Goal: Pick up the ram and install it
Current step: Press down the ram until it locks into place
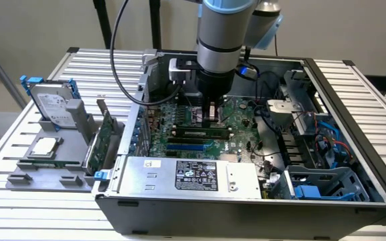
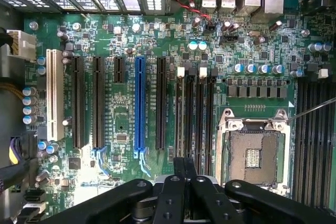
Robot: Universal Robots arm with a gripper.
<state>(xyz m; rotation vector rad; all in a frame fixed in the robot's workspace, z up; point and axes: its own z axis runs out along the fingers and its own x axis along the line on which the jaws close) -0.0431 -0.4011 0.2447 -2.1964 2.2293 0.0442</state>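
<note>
The ram [image 1: 203, 133] is a long narrow green stick with dark chips. It stands on edge in a black motherboard slot, behind the power supply in the exterior view. My gripper [image 1: 211, 119] hangs straight down over the motherboard [image 1: 240, 113], close above the ram and a little behind it. In the wrist view my gripper [image 2: 184, 167] has its fingers [image 2: 177, 174] pressed together with nothing visible between them. It lines up with the first of the black memory slots [image 2: 202, 108] that have white clips.
A grey holder [image 1: 42, 178] on the exterior view's left carries a hard drive [image 1: 52, 108], a green expansion card [image 1: 102, 138] and a square silver processor [image 1: 45, 146]. The power supply [image 1: 193, 175] and case walls close in the board. An open processor socket [image 2: 254, 153] lies beside the slots.
</note>
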